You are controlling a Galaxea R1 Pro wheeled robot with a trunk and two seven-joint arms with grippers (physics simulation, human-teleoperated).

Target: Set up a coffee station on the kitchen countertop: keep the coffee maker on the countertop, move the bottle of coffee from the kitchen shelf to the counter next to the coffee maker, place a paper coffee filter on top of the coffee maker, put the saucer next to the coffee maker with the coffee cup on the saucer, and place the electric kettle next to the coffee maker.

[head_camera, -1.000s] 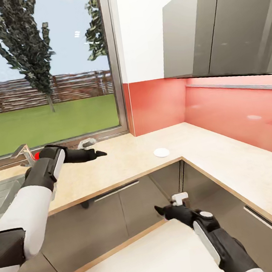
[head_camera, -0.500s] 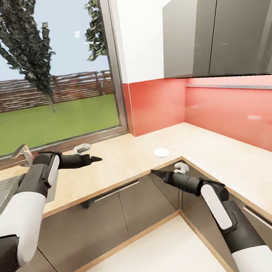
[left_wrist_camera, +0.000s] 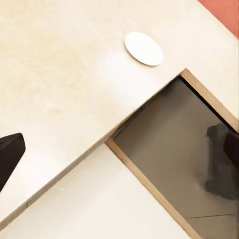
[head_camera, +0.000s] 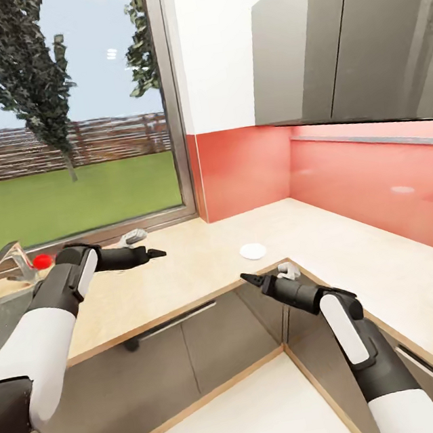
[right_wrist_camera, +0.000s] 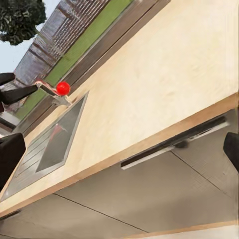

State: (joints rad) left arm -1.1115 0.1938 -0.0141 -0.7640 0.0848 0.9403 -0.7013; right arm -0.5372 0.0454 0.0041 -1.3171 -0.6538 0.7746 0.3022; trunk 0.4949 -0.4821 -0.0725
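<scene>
One saucer [head_camera: 252, 251] — two arms.

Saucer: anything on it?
Nothing; the saucer lies bare on the countertop near the inner corner, no cup on it. What's beneath it is covered.

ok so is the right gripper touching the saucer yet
Apart. The head view shows bare kitchen countertop between the saucer and the right gripper.
</scene>
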